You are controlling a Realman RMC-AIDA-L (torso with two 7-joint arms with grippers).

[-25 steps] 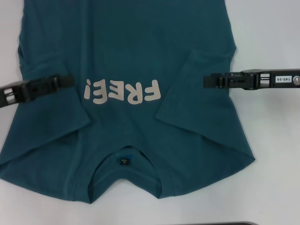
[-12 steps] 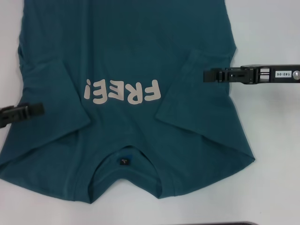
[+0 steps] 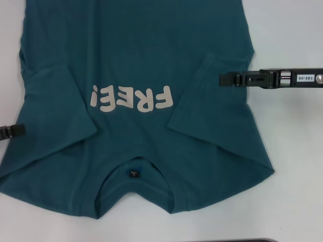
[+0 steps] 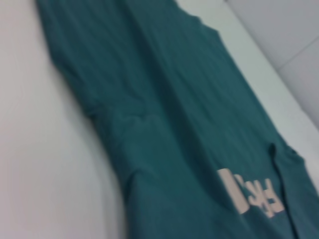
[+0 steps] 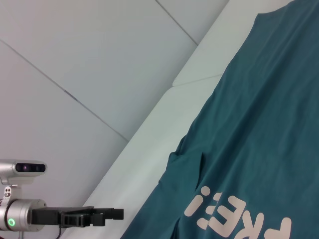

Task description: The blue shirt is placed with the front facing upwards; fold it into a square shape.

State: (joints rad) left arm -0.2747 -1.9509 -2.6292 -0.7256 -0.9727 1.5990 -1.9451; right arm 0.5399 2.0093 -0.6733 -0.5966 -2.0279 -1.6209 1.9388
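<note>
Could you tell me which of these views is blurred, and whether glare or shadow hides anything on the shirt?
Left wrist view: soft and smeared, the blue shirt still plain and its print partly readable. Head view: crisp, evenly lit, the print legible, only faint shadow along the folded sleeves. Right wrist view: sharp, no glare; the left gripper shows clearly far off.

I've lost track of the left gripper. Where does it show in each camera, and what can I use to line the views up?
Head view: left gripper at the far left edge, tip over the blue shirt sleeve.
Left wrist view: not in it.
Right wrist view: left gripper low in the corner, beside the shirt's edge.
Shared landmark: the FREE! print.
</note>
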